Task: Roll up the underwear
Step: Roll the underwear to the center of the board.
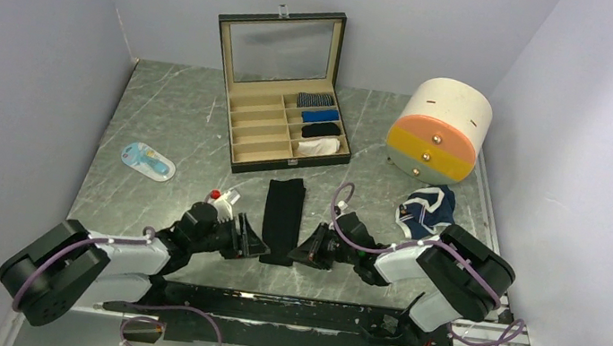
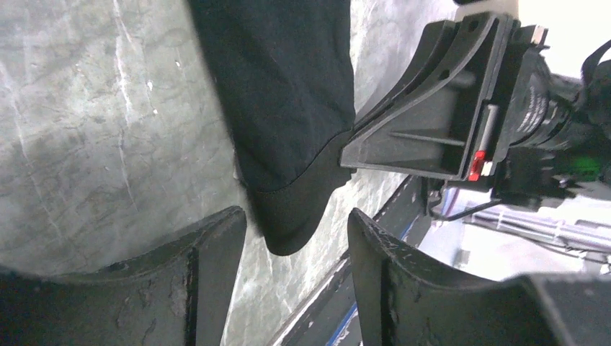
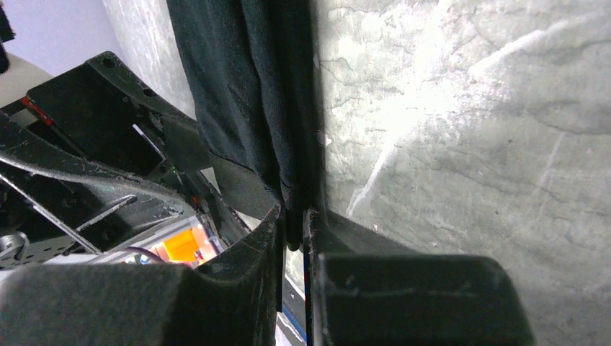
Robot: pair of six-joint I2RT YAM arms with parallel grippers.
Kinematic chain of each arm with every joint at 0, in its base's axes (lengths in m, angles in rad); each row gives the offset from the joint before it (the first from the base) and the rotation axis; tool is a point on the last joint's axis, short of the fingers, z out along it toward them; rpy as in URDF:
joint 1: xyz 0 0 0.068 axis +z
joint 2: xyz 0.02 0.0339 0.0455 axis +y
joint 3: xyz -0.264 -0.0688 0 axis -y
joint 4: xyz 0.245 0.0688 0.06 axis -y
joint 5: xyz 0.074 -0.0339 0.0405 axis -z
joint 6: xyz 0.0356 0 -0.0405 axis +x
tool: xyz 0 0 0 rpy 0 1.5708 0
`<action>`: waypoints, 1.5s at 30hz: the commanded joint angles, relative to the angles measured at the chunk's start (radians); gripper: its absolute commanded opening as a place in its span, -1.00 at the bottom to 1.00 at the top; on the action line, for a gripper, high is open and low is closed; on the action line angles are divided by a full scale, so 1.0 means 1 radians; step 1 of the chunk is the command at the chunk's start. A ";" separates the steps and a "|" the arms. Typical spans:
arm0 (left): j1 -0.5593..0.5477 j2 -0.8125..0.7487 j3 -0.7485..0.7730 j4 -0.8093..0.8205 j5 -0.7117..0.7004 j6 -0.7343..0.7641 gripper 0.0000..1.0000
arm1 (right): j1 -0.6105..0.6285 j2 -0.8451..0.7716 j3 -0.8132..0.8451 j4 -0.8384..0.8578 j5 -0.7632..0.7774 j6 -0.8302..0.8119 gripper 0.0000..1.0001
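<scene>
The black underwear (image 1: 283, 219) lies folded into a long narrow strip on the grey table, its near end between my two grippers. My left gripper (image 1: 261, 246) is open; in the left wrist view its fingertips (image 2: 297, 216) stand either side of the strip's near corner (image 2: 288, 231), with table showing in the gap. My right gripper (image 1: 299, 254) is shut on the opposite near edge, and the right wrist view shows the black cloth (image 3: 238, 94) pinched between its fingers (image 3: 294, 216). The navy underwear with white trim (image 1: 427, 210) lies crumpled at the right, beyond the right arm.
An open box (image 1: 237, 159) with slotted compartments holds several rolled cloths at the back centre. A round white, pink and yellow drawer unit (image 1: 438, 128) stands back right. A small blue-white packet (image 1: 148, 160) lies at the left, and a small white object with a red tip (image 1: 225, 200) sits by the left arm.
</scene>
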 commanded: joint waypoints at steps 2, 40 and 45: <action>-0.010 0.080 -0.081 0.025 -0.104 -0.069 0.20 | 0.002 -0.002 -0.031 -0.072 0.040 -0.015 -0.88; -0.126 0.099 -0.001 -0.236 -0.258 -0.112 -0.04 | 0.002 0.007 0.013 -0.109 0.016 -0.049 -0.81; -0.133 0.085 -0.010 -0.238 -0.254 -0.123 -0.04 | 0.002 0.003 0.018 -0.117 0.024 -0.053 -0.80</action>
